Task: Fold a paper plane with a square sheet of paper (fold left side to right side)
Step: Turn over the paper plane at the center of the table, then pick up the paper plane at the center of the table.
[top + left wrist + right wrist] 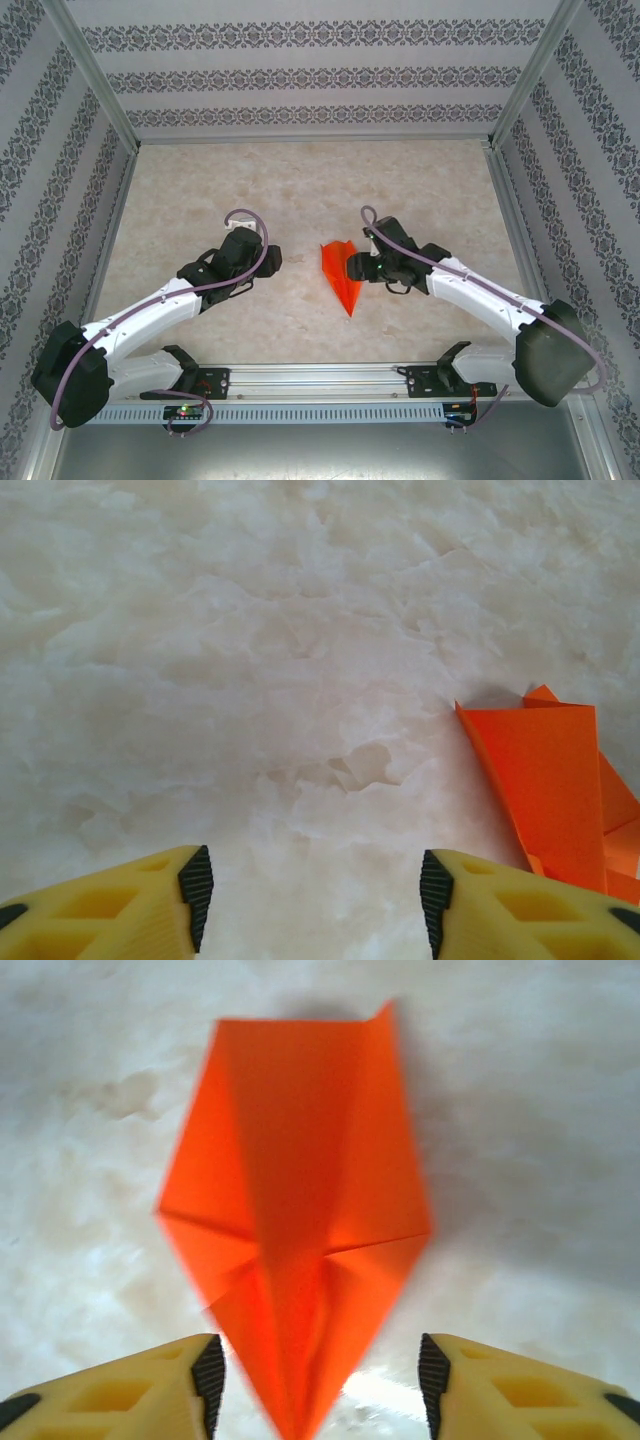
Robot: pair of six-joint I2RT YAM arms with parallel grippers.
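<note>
Tip of paper plane (pixel 295 1210) runs off-frame, blurred, inside right tool (pixel 321 1385).

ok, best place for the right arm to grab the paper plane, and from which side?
Probably the pointed nose, from the tip end. The paper plane narrows there to a layered wedge along its centre crease, and the open right fingers straddle it; the tail looks too wide for them.

Bright diffuse light; soft shadow beside paper plane (pixel 300 1160); right wrist view motion-blurred; small glare on table (pixel 385 1395).
</note>
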